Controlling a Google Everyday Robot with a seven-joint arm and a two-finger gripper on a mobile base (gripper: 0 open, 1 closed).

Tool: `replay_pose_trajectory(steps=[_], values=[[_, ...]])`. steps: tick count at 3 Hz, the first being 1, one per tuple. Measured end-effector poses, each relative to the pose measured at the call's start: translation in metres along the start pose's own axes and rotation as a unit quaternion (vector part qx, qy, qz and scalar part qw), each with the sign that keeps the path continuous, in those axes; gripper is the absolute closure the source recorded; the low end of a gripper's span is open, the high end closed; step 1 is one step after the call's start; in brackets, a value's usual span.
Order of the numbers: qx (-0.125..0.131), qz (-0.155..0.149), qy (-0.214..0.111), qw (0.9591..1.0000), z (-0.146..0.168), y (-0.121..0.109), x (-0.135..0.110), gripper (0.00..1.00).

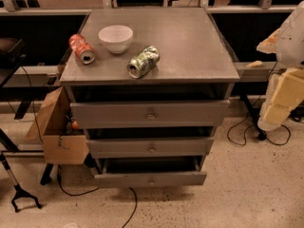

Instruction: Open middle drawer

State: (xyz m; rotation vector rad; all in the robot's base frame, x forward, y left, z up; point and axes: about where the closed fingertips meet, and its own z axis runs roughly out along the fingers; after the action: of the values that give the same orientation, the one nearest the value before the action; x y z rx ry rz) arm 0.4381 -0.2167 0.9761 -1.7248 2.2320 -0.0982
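The grey cabinet [151,103] stands mid-scene with three drawers stacked in its front. The middle drawer [118,147] sits between the taller top drawer [109,113] and the slim bottom drawer [123,179], with its small round knob [151,148] at centre and a dark gap showing above its front. On the cabinet's top surface [190,42] a red can [81,48] lies on its side at the left, a white bowl [115,38] stands just beside it, and a green can [143,61] lies nearer; no writing on either can is readable. The claw [282,99] hangs at the right edge, well apart from the drawers; it is wide open. A cardboard box [57,137] rests on the floor to the left.
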Motion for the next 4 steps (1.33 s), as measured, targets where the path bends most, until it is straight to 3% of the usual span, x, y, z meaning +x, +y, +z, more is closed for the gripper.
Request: replay_pose_trajectory(steps=[1,2,4], values=[[0.000,0.000,0.000,1.0000,0.000,0.000,0.000,0.00],[0.005,-0.001,-0.021,0.9998,0.012,0.001,0.003,0.00],[0.009,-0.017,-0.100,0.9948,0.085,0.010,-0.023,0.00]])
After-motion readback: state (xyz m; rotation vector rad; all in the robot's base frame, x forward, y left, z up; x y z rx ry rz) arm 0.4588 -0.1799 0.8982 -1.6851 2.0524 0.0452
